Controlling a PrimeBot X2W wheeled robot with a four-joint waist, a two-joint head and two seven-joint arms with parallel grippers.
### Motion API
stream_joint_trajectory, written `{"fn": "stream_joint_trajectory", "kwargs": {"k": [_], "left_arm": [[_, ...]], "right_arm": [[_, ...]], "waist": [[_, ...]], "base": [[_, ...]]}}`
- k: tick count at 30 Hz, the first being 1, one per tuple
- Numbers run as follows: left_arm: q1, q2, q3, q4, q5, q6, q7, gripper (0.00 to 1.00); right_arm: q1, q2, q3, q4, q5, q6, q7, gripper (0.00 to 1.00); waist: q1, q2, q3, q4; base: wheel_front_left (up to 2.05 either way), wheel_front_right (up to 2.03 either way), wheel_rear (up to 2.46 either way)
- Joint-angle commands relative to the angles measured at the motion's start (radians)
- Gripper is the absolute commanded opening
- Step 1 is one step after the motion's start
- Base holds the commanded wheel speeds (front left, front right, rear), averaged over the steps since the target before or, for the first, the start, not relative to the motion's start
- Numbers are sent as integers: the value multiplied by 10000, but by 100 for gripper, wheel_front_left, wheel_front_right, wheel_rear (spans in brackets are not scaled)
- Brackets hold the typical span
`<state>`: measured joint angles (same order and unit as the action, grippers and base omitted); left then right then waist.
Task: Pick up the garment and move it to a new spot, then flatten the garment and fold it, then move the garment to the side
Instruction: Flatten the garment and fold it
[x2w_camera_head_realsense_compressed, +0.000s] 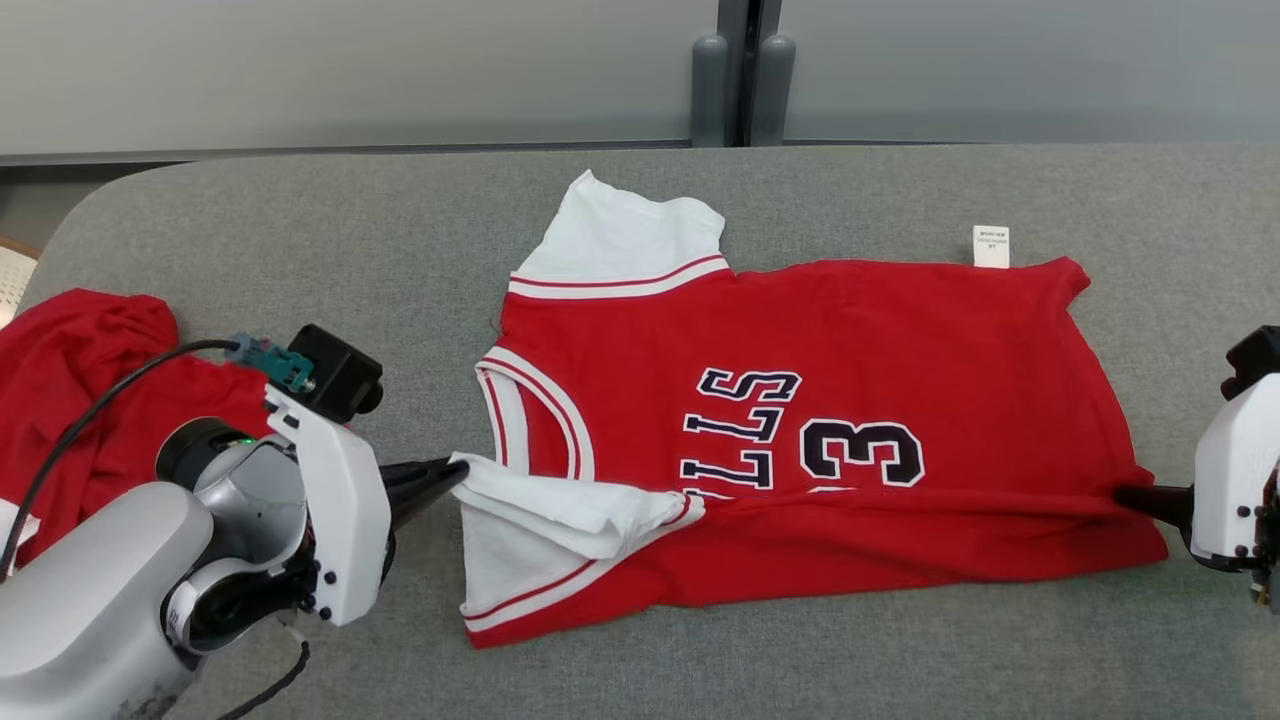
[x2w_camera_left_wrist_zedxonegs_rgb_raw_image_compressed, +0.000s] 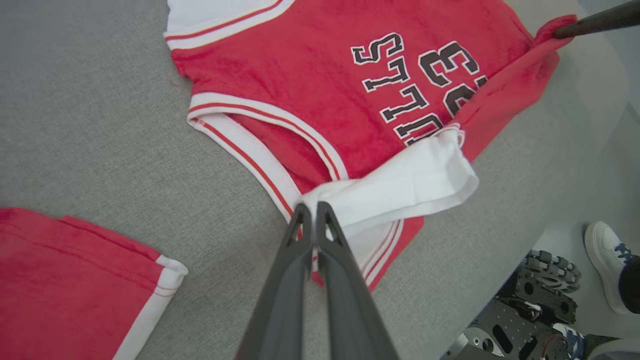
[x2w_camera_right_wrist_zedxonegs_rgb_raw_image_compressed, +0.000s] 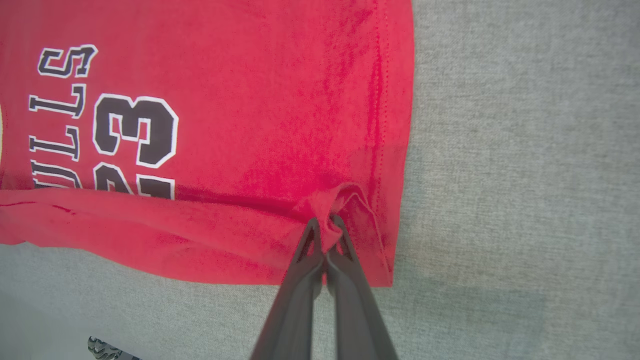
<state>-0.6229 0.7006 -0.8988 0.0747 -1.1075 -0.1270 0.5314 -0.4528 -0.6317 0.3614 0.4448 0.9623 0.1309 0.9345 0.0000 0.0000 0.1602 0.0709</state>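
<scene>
The grey tabletop (x2w_camera_head_realsense_compressed: 300, 230), covered in a flat woven felt-like fabric with a rounded corner at the upper left of the head view, carries the garment (x2w_camera_head_realsense_compressed: 900, 330) across its centre. The garment is a red jersey of soft, slightly fuzzy knit, lying sideways with its neck toward the left of the frame and its hem toward the right. It has white sleeves (x2w_camera_head_realsense_compressed: 620, 240) trimmed in red stripes and dark block lettering outlined in white. It looks already placed and largely flattened, and the fold seems to have just begun: the edge nearest the bottom of the frame is raised and doubled over in a long soft roll that hides the lowest part of the print. Finishing that fold, any further folds and the move to the side appear to be left. A second red cloth (x2w_camera_head_realsense_compressed: 70, 370) lies crumpled at the left edge, well apart. The left fingers (x2w_camera_left_wrist_zedxonegs_rgb_raw_image_compressed: 300, 235), long, dark and tapering, are clenched on the rumpled white sleeve at the garment's lower left. The right fingers (x2w_camera_right_wrist_zedxonegs_rgb_raw_image_compressed: 305, 255) are pinched tight on a puckered bit of red cloth near the stitched hem at the lower right. A small white label (x2w_camera_head_realsense_compressed: 990, 245) sticks out past the far edge, flat on the tabletop.
</scene>
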Motion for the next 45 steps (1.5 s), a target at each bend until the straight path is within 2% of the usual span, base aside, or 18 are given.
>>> {"fn": "stream_joint_trajectory", "kwargs": {"k": [1,5,6,7,8,12,17,22,23,26,30,34,40,45], "left_arm": [[-277,-106,-29,223,98,-35,-123,0],[-703,-335,-289,702,176,-34,-378,0],[-790,-385,-333,852,200,-35,-471,24],[-896,-399,-374,1042,320,-35,-586,95],[-980,-422,-431,1244,445,-34,-700,100],[-1175,-684,-414,1830,728,-37,-1341,100],[-1375,-1166,143,2832,1035,145,-3022,100],[-1116,-1918,1131,3441,1031,787,-5543,100],[-899,-2180,1556,3528,940,993,-6554,100],[-546,-2566,2184,3551,806,1211,-7643,100],[174,-3154,3437,3011,1169,1523,-7963,100],[1602,-4128,5188,2052,2464,1527,-7954,100],[3526,-5483,6733,1362,4697,1062,-7961,100],[4810,-6244,7458,1280,6091,660,-7962,100]], "right_arm": [[-137,88,-90,69,-141,-3,-4,0],[-278,278,-169,124,-392,-3,-48,0],[-342,300,-186,73,-532,-3,-222,19],[-402,325,-191,29,-642,-3,-384,89],[-385,373,-200,115,-686,-3,-443,100],[-442,465,-240,152,-894,-3,-804,100],[-549,622,-462,94,-1091,-3,-1937,100],[-415,825,-632,-256,-1365,-3,-4380,100],[-296,911,-659,-399,-1551,-3,-5602,100],[-49,1151,-735,-554,-1884,-3,-7477,100],[440,1394,-782,-547,-2613,-1,-9710,100],[1018,1748,-953,-376,-3569,-1,-11401,100],[1956,2701,-1713,-595,-5039,-1,-12003,100],[3044,3673,-2542,-1483,-6263,-1,-12005,100]], "waist": [[0,0,139,0],[0,0,306,-18],[0,0,340,-22],[0,0,373,-26],[0,0,398,-32],[0,0,426,-40],[0,0,338,20],[0,0,80,115],[0,0,-51,165],[0,0,-265,202],[0,0,-506,276],[0,0,-728,305],[0,0,-960,250],[0,0,-1067,205]], "base": [[0,0,0],[0,0,0],[0,0,0],[0,0,0],[0,0,0],[0,0,0],[0,0,0],[0,0,0],[0,0,0],[0,0,0],[0,0,0],[0,0,0],[0,0,0],[0,0,0]]}}
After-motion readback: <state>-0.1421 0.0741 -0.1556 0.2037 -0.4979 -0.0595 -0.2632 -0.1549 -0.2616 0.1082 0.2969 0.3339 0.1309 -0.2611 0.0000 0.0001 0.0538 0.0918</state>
